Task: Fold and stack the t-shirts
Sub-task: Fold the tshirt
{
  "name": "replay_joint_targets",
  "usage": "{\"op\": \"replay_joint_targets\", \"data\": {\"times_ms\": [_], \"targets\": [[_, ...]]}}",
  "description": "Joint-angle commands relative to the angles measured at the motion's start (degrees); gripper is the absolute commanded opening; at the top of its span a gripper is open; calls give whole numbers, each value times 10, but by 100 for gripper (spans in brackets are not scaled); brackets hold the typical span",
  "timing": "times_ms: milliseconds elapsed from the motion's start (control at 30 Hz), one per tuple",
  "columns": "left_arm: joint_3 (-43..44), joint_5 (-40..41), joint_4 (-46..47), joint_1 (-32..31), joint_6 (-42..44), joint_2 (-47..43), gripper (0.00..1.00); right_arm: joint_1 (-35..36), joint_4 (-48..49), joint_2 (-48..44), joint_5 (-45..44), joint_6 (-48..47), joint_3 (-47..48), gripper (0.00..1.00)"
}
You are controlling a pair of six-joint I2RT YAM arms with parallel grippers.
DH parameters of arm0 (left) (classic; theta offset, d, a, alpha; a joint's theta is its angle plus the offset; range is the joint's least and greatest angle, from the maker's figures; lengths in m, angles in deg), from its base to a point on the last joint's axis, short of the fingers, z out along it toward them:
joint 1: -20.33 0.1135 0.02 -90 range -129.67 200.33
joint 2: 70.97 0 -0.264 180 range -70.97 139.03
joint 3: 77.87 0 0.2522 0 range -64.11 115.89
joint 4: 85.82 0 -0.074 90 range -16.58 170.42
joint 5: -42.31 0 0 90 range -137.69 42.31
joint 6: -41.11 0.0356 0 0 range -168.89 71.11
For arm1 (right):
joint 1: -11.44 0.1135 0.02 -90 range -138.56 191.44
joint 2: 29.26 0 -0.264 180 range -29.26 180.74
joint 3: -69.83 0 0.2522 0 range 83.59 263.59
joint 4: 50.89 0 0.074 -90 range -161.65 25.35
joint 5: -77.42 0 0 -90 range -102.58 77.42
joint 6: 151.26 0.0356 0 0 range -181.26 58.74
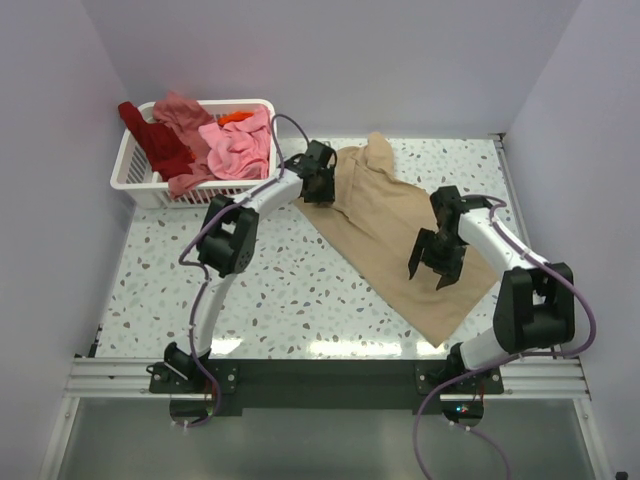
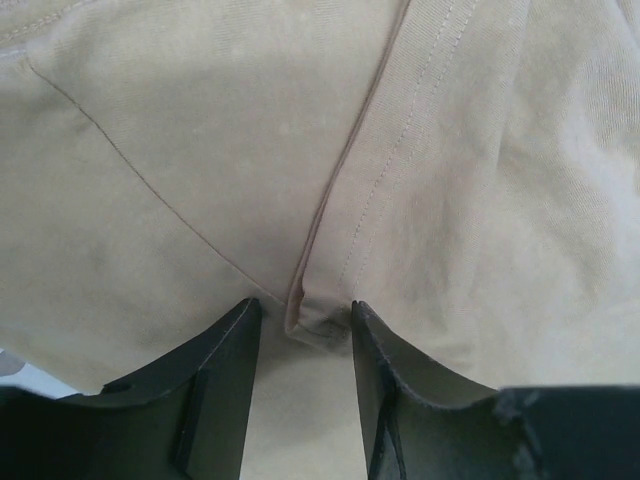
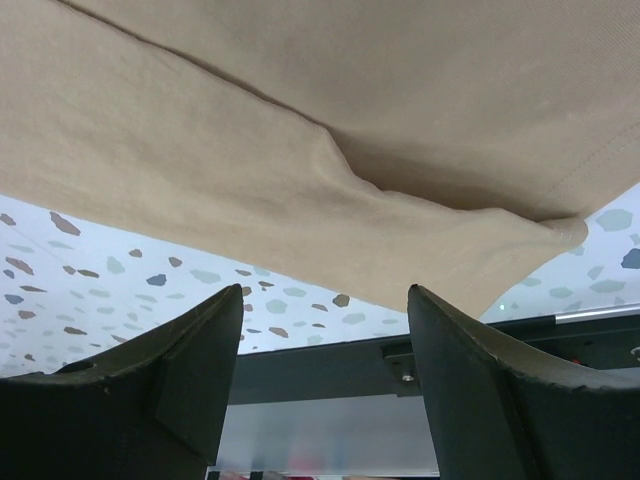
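Observation:
A large tan t-shirt [image 1: 385,215] lies spread diagonally across the right half of the table. My left gripper [image 1: 319,188] is at its upper left edge. In the left wrist view my left gripper [image 2: 302,305] is open and low on the tan t-shirt [image 2: 200,150], its jaws either side of a seamed fold. My right gripper [image 1: 430,275] hovers open over the shirt's lower part. In the right wrist view my right gripper [image 3: 325,290] is empty, with the tan t-shirt's near edge [image 3: 250,130] beyond it. Pink [image 1: 240,150], salmon [image 1: 180,115], dark red [image 1: 160,145] and orange [image 1: 235,117] shirts fill the basket.
The white slatted basket [image 1: 126,165] stands at the back left corner. The speckled table [image 1: 270,280] is bounded by white walls on three sides. The black mounting rail [image 1: 330,380] with both arm bases runs along the near edge.

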State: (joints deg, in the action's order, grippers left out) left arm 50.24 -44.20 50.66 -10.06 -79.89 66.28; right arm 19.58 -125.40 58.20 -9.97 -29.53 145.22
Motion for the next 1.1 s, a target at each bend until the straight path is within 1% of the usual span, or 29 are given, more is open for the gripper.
{"op": "replay_joint_targets", "data": {"times_ms": [0,33,100,133,200,233,300,433,533,600,700,800,900,933,1033,1067], "targets": [[22,13,-6,-3,-1,7,45,1,3,-31,11,-3,-8,70],[22,13,-5,-5,0,5,41,1,4,-32,11,-2,-10,70],[23,14,-2,-6,-1,2,37,1,4,-32,11,-3,-11,70],[22,14,-2,-7,0,1,31,0,3,-33,11,-3,-12,70],[25,13,-1,-9,1,-1,25,0,5,-33,11,-1,-12,70],[25,13,0,-10,2,-1,19,1,5,-34,11,-1,-12,70],[25,13,1,-12,4,-1,15,1,5,-35,12,0,-12,70],[27,13,-1,-13,3,-8,3,1,4,-37,11,-1,-17,70],[30,16,1,-19,2,-15,2,1,5,-40,13,-1,-21,70],[43,18,0,-25,4,-16,4,1,5,-41,15,-1,-22,70],[64,21,-10,-34,7,-15,5,1,6,-41,16,-2,-25,70],[78,25,-12,-42,11,-15,8,1,5,-43,18,-3,-29,70],[93,25,-15,-50,12,-9,8,1,6,-46,18,-3,-32,70],[102,20,-16,-54,10,-8,5,1,5,-48,19,-3,-33,70],[126,19,-11,-66,9,-4,0,1,5,-51,18,-3,-36,70],[130,12,-7,-70,9,-2,0,1,4,-52,18,-3,-35,70]]}}
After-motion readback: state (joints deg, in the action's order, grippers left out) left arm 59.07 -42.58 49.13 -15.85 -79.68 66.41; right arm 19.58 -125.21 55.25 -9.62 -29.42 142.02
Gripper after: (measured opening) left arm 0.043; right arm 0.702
